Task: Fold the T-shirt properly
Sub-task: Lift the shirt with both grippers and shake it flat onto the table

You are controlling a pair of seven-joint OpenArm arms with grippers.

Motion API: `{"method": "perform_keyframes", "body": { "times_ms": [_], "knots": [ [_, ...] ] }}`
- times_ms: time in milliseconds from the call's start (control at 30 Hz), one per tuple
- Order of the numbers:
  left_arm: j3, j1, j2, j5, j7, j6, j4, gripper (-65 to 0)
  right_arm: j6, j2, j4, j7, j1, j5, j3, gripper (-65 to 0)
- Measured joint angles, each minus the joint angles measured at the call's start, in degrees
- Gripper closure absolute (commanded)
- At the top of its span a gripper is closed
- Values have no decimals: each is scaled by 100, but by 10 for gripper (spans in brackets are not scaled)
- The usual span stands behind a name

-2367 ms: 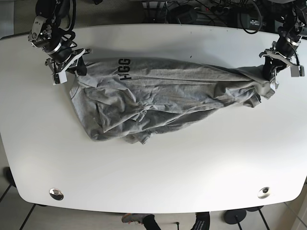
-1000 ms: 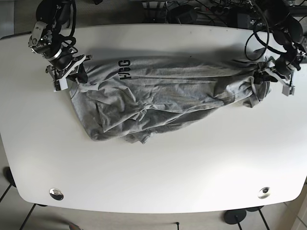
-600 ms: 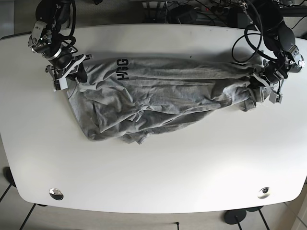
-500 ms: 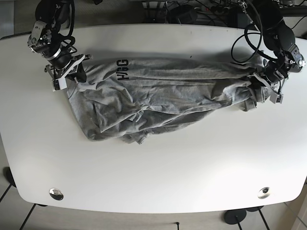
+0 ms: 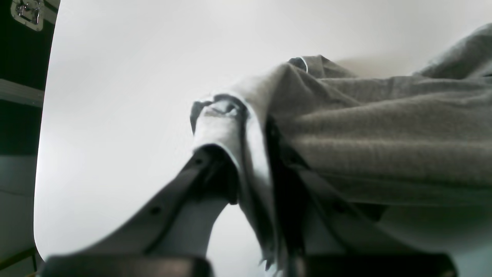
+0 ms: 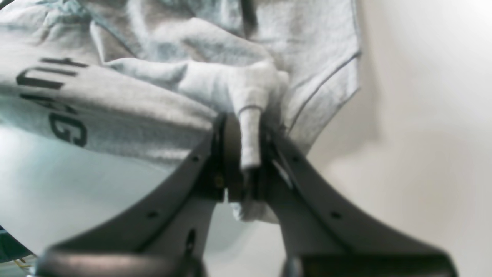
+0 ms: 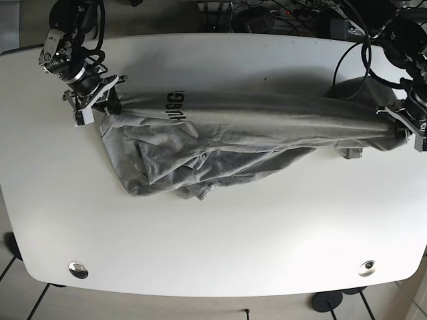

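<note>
A grey T-shirt [image 7: 227,137] with black letters lies stretched across the white table [image 7: 213,240]. My left gripper [image 7: 403,127], at the base view's right edge, is shut on one end of the shirt [image 5: 269,127] and holds it pulled taut and slightly lifted. My right gripper [image 7: 100,99], at the base view's upper left, is shut on a bunched fold of the shirt [image 6: 250,111] near the lettering [image 6: 54,96]. The lower part of the shirt lies crumpled on the table.
Two round metal fittings [image 7: 78,269] [image 7: 367,268] sit in the table near its front edge. Cables and dark equipment [image 7: 280,17] lie beyond the table's far edge. The table's right edge is close to my left gripper.
My left gripper has pulled its end of the shirt to the right and down toward the table edge, stretching the top of the shirt into a taut band. The right gripper has stayed in place.
</note>
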Motion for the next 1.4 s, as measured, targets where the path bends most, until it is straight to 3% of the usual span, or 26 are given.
{"method": "perform_keyframes", "body": {
  "times_ms": [133, 233, 367, 500, 633, 733, 867, 1033, 1133, 1200, 1300, 1400],
  "knots": [
    [81, -17, 7, 7, 15, 0, 195, -10, 0, 0, 498, -55, -9, 2, 15, -19],
    [870, -439, -7, 103, 74, 0, 214, -10, 0, -2, 758, -140, 317, 0, 17, -19],
    [1934, -1381, -37, 109, 22, -2, -90, -10, -2, 197, 643, -938, 1716, -4, 9, -19],
    [2433, -2337, -7, 70, 35, 0, -769, -10, 15, 407, 59, -1497, 2942, 24, -4, -19],
    [2970, -3480, -39, 81, -675, -2, -1858, -10, 2, 745, -935, -1602, 4424, 17, -92, -19],
    [3237, -4387, -50, 116, -879, -2, -2837, -10, 0, 1119, -1790, -1611, 5471, -275, -629, -19],
    [3598, -6006, -367, 160, -1711, 0, -4507, -10, 17, 1182, -2865, -1427, 7208, -804, -1016, -19],
    [4087, -7420, -796, -15, -2557, -2, -5600, -10, 87, 1213, -3644, -1176, 8918, -778, -1497, -19],
    [4052, -7254, -988, 144, -2391, 4, -5654, -10, 85, 1272, -3628, -1178, 9058, -772, -1467, -19],
    [4074, -7136, -1088, 133, -2271, 0, -5501, -10, 92, 1233, -3438, -1554, 8813, -767, -1453, -19],
    [4044, -6625, -1399, -645, -2599, -35, -4955, -10, 85, 1224, -2662, -1547, 7842, -671, -1104, -19],
    [4063, -5353, -1707, -1106, -2385, -2, -4625, -10, 90, 1187, -1784, -1770, 6408, -756, -809, -19]
  ]
}}
